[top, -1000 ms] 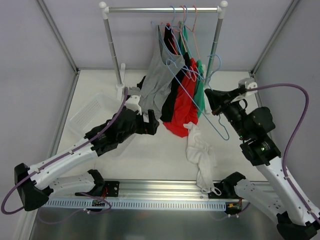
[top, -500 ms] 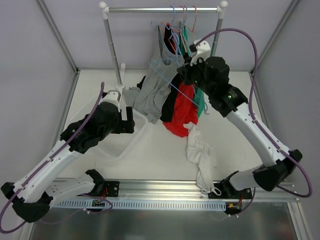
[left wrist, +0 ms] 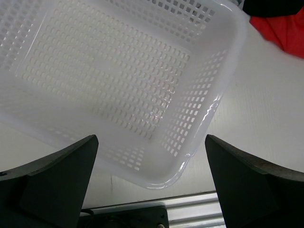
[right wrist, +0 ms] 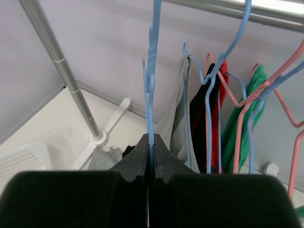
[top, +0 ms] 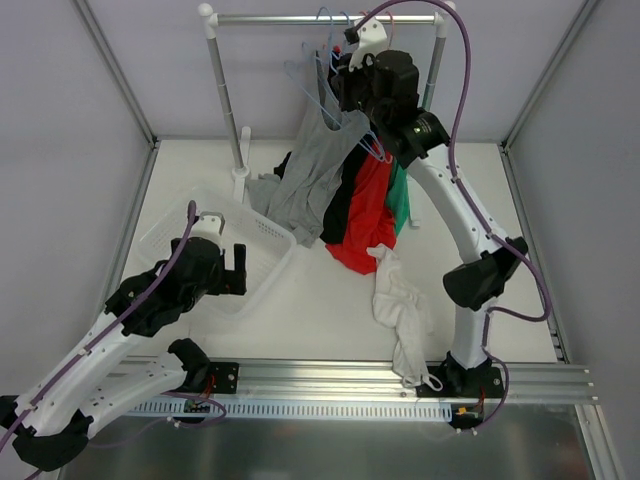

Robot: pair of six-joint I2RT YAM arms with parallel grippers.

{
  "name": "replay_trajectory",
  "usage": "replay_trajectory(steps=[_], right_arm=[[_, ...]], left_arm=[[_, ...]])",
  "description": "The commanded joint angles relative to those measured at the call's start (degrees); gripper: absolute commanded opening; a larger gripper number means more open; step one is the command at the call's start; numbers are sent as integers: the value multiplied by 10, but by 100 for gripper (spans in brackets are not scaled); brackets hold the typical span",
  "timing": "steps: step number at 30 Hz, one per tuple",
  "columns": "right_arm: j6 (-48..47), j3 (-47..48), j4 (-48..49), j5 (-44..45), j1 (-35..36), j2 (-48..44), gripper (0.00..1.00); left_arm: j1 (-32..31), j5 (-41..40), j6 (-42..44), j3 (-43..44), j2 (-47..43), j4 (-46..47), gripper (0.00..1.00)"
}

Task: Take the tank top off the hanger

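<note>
1. The right fingers are up at the top centre of the overhead view, close under the rail, clenched on the bare wire of the hanger.
2. In the right wrist view the hanger's wire runs straight up out of the pinched tips and off the top of the frame. I cannot tell whether its hook sits over the rail.
3. The hanger carries no cloth.
4. The tank top lies crumpled on the worktop, lower right of centre. Its upper end is just beside the hem of the red garment, and its lower end reaches the metal strip at the arms' bases.
5. A grey top, the red garment and a green one hang from the rail, to the right of the held wire in the wrist view.
6. The left fingers are spread wide and grasp nothing. They hover over the near edge of the white basket, at lower left in the overhead view.
</note>
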Motion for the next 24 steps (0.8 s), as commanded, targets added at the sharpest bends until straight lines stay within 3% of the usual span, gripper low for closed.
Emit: replay_trajectory(steps=[1, 9, 24], right_arm=[[-12, 83, 9, -5, -14, 34, 0], [23, 105, 79, -28, -39, 86, 0], [46, 93, 102, -48, -28, 109, 0]], left_arm=[[1, -8, 14, -2, -2, 18, 99], [1, -6, 14, -3, -1, 19, 99], [1, -4, 17, -3, 3, 19, 99]])
